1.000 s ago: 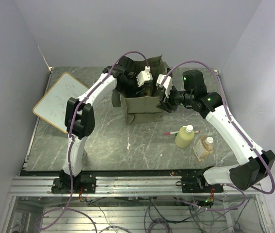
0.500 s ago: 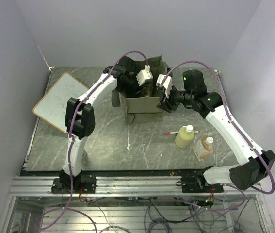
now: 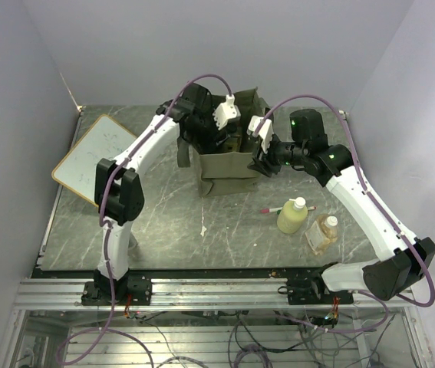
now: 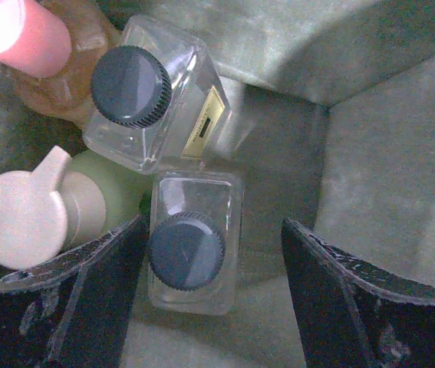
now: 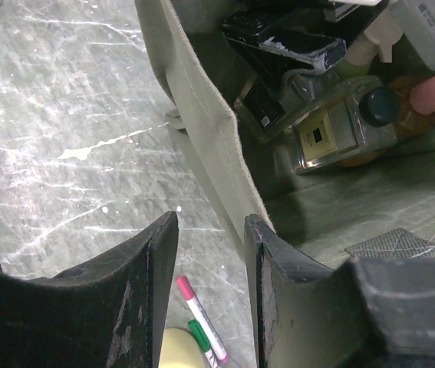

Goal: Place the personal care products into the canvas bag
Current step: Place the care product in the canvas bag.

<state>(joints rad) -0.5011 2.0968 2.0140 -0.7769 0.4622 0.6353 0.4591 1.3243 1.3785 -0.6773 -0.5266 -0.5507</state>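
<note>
The olive canvas bag (image 3: pixel 229 172) stands open at the table's far middle. My left gripper (image 3: pixel 229 136) reaches down into it and is open (image 4: pixel 213 261). Its jaws stand on either side of a clear square bottle with a dark cap (image 4: pixel 190 253). Beside it in the bag are a second clear dark-capped bottle (image 4: pixel 152 96), a yellow-green bottle with a white cap (image 4: pixel 25 218) and an orange bottle with a pink cap (image 4: pixel 18 34). My right gripper (image 3: pixel 261 157) is open at the bag's right wall (image 5: pixel 194 115). A yellow-green bottle (image 3: pixel 292 216) and an amber square bottle (image 3: pixel 322 234) stand on the table.
Two pens, one with pink-red ends and one with a green cap (image 3: pixel 275 208), lie next to the yellow-green bottle, and they also show under my right gripper (image 5: pixel 202 322). A wood-framed whiteboard (image 3: pixel 94 157) lies at the left. Grey walls close in the table at the left, back and right.
My left gripper has risen slightly inside the bag and the left arm's elbow has shifted left. The right arm has not moved.
</note>
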